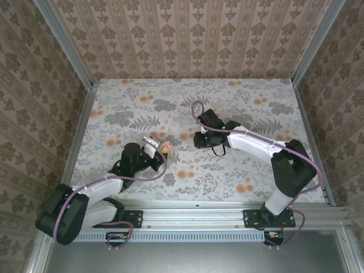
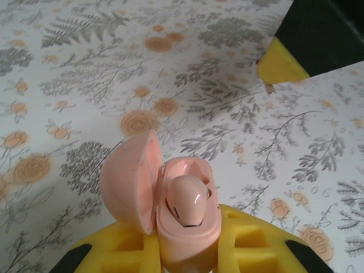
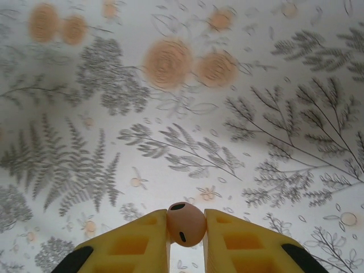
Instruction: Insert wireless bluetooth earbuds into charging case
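Two earbuds are showing, both smooth, glossy, rounded and pale pink. The seated earbud is lying in a pocket of the single case. The case is a small rounded salmon-pink shell, and its hinged lid is standing open to the left, showing a paler inner face. The left end effector is clamping the case's base between two yellow fingers with square hollows, holding it above the tabletop. From above, the case is sitting in that end effector, left of centre.

The other earbud, bearing two small dark oval marks, is being pinched between the two yellow fingers of the right end effector, which are closed on it above the tabletop. From above, that end effector is hovering near the middle, apart from the case. One of its yellow fingertips, black behind, is poking into the upper right of the left wrist view.

The tabletop is wearing a flat print of grey ferns and orange flowers. Three walls are carrying a brown damask pattern.
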